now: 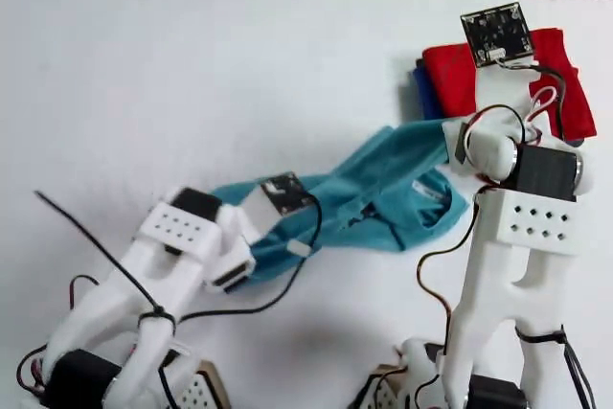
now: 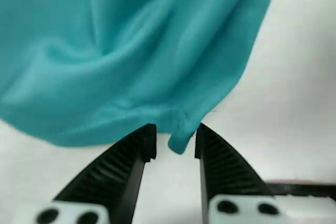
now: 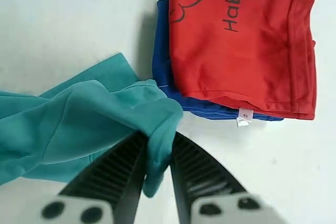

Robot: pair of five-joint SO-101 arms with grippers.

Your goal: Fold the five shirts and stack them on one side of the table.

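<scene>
The right gripper (image 3: pixel 157 153) is pinched on a bunched fold of the teal knit shirt (image 3: pixel 79 119), just beside the folded red printed shirt (image 3: pixel 241 51). The left gripper (image 2: pixel 176 142) has its jaws drawn close on a hem corner of the teal shirt, well apart from the red shirt. The teal shirt spans, twisted, between both grippers. The red shirt lies on a folded blue shirt (image 3: pixel 161 72) on the white bench (image 1: pixel 192 74).

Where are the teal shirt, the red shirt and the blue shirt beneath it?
teal shirt (image 1: pixel 383 179), high view, middle of the bunched cloth.
red shirt (image 3: pixel 241 51), right wrist view, centre of its top face.
blue shirt (image 3: pixel 161 61), right wrist view, edge showing beside the red one.
</scene>
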